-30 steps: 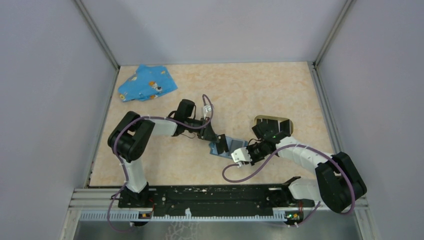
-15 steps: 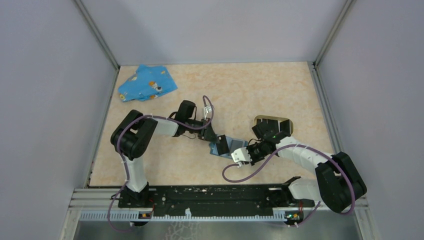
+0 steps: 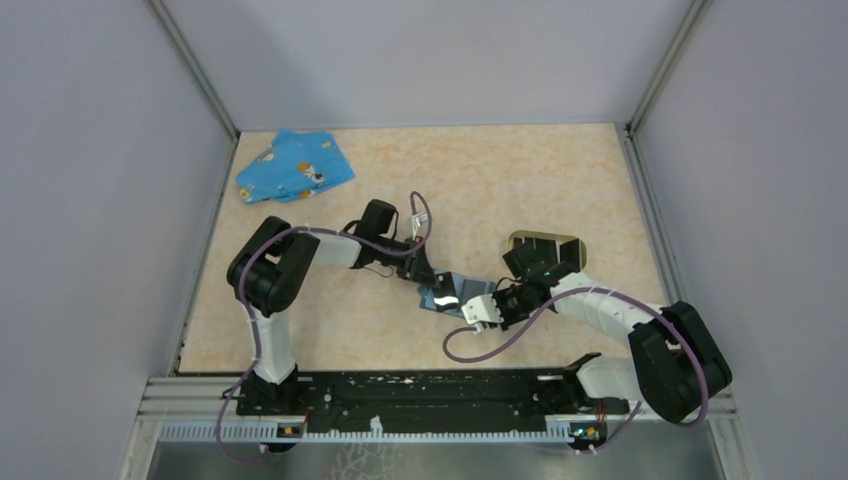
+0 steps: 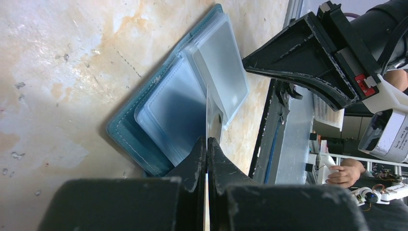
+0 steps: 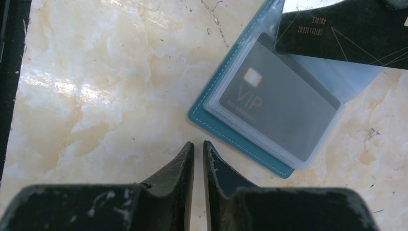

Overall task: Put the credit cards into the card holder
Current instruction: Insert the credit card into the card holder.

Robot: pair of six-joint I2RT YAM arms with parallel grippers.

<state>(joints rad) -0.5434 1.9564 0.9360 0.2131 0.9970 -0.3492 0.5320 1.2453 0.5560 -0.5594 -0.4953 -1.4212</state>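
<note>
Now: Card Pinched Edge-On Above the Blue Case

Pressed together, the left pincer (image 4: 207, 144) pinches a credit card (image 4: 210, 118) edge-on, its long axis running straight ahead from the tips. Beneath lies the blue case (image 5: 269, 96). The right pincer (image 5: 198, 149), nearly closed, holds nothing. Behind it, the oval tray of cards sits on the surface (image 3: 480, 180), lengthwise left-right.

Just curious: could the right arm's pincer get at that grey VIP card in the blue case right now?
Probably yes. The right pincer, nearly shut and empty, hovers just off the blue case; nothing lies between. But the VIP card sits inside a clear sleeve.
</note>
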